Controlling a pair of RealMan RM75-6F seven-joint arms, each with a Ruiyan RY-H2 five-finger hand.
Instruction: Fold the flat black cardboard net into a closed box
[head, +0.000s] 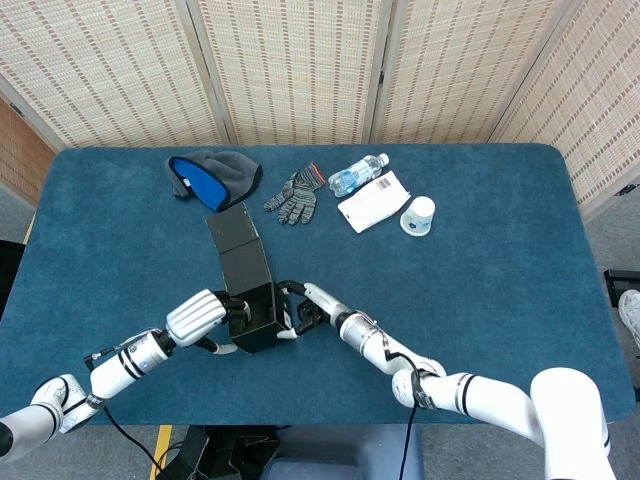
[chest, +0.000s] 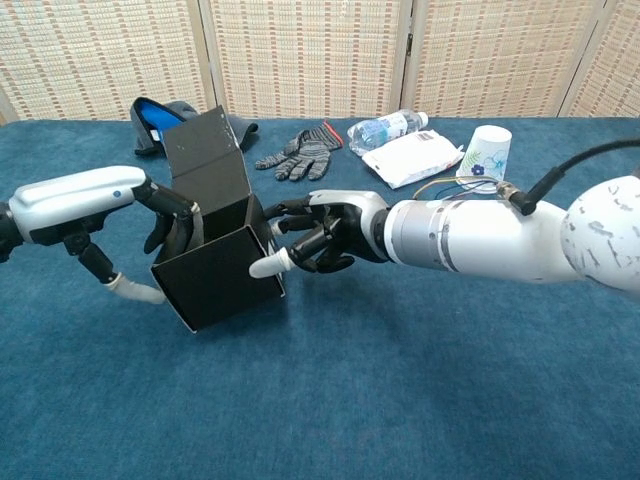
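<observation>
Your head view looks steeply down over the whole table (head: 500, 260); your chest view sits low and close, facing across it toward the screen (chest: 310, 50). Both share the black box (head: 245, 290).
</observation>
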